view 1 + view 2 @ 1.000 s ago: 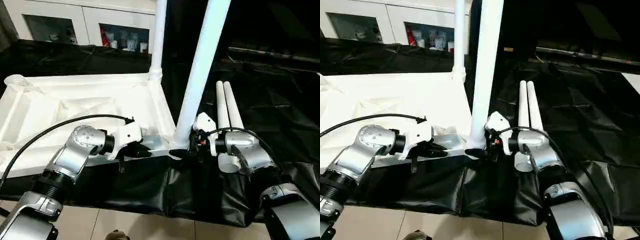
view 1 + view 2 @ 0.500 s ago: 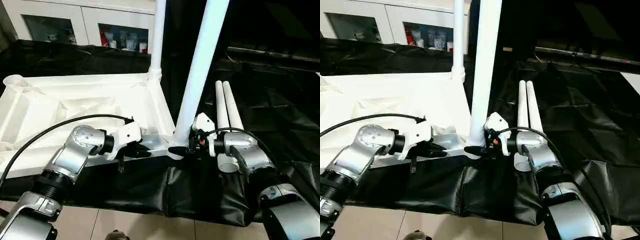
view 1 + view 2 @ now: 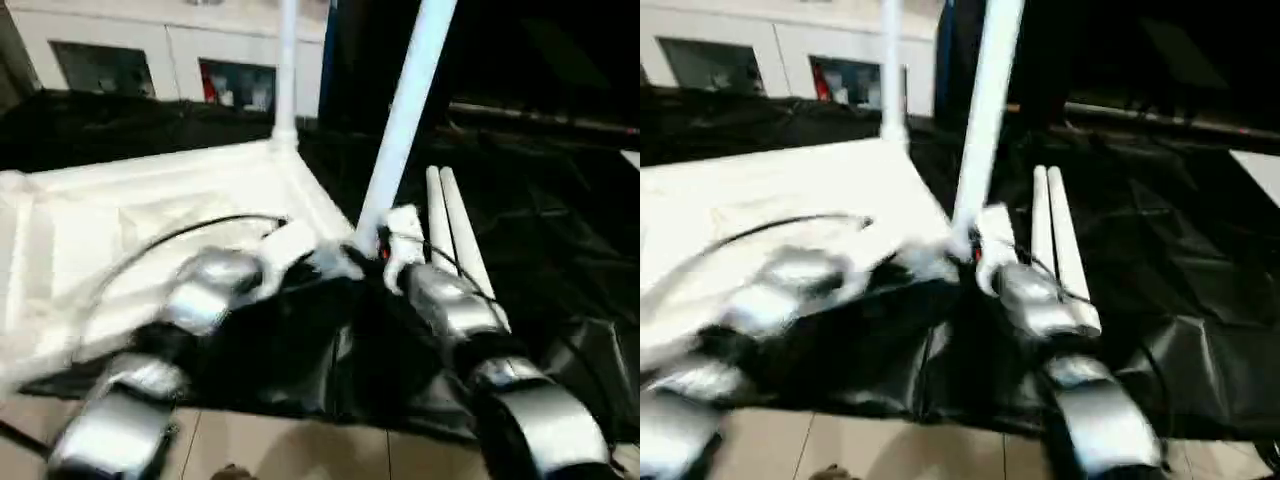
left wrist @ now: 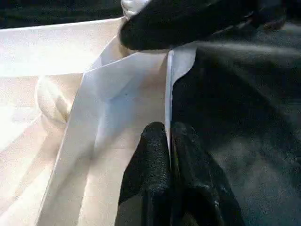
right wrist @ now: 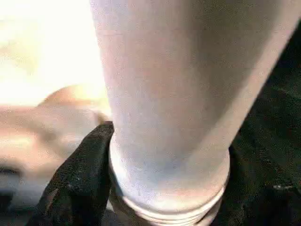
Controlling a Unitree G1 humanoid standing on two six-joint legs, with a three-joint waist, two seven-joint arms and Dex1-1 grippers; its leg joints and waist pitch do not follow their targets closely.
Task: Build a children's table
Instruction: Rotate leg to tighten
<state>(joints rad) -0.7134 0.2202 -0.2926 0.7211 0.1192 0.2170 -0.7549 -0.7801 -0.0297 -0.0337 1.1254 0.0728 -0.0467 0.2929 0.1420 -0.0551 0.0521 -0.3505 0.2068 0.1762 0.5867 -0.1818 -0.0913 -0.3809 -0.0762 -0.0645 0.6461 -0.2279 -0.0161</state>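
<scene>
Left gripper (image 4: pixel 169 155) is pinched on the thin rim of the table top (image 3: pixel 120 215), which lies underside up on black sheeting (image 3: pixel 560 220). Right gripper (image 5: pixel 160 188) is clamped round the base of the near leg (image 3: pixel 405 120), which stands tilted at its corner socket. Risk: the tilted leg jamming or springing out if forced, or the rim slipping. Two spare legs (image 3: pixel 450 225) lie just beside the right arm; open room lies beyond them.

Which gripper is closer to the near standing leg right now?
Right. The right gripper sits around the base of the near leg, a finger against it. The left gripper is pinched on the tabletop's edge, beside that corner.
</scene>
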